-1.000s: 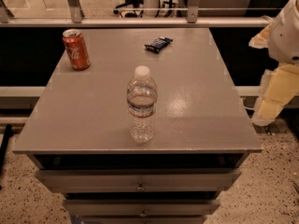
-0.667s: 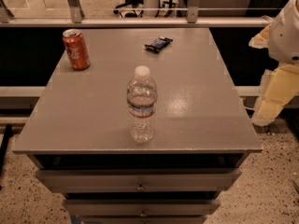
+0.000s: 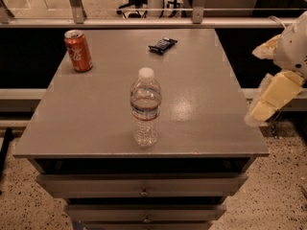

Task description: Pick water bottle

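The water bottle (image 3: 145, 107) stands upright on the grey table top (image 3: 96, 119), near the middle and a little toward the front edge. It is clear and ribbed, with a white cap and a pale label band. My gripper (image 3: 269, 97) hangs beyond the table's right edge, well to the right of the bottle and at about its height. It touches nothing.
A red soda can (image 3: 78, 51) stands at the back left of the table. A dark snack packet (image 3: 162, 45) lies at the back centre. Drawers (image 3: 144, 186) sit under the table's front edge. A rail (image 3: 144, 22) runs behind the table.
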Available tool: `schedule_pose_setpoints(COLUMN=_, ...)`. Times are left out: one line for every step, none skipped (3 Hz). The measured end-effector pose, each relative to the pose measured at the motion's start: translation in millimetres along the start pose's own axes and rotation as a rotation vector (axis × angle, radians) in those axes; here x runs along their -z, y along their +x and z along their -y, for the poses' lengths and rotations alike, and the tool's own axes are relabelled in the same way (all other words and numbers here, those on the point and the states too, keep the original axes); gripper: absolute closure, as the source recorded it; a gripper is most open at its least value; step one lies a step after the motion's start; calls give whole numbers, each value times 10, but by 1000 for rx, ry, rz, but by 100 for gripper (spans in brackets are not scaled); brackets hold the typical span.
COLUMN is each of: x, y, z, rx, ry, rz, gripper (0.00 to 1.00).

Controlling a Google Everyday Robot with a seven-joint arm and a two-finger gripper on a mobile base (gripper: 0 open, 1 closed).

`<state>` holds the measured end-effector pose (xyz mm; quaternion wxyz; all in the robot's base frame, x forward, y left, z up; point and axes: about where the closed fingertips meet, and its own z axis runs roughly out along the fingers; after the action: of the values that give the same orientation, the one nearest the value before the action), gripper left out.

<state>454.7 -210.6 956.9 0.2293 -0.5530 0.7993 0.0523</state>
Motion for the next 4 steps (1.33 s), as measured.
schedule_pose_setpoints(x=-233, y=-280, z=3, rx=-47, ry=-31, rz=218, gripper=0)
schedule_pose_setpoints(x=-357, y=-685, z=-127, rx=-42, ry=-76, rz=430, gripper=0)
schedule_pose_setpoints(x=-428, y=-1127, z=-410, rx=-29, ry=-151, rz=632, gripper=0)
schedule_pose_setpoints(x=-528, y=-1507, z=-722, rx=-22, ry=-234, rz=786, gripper=0)
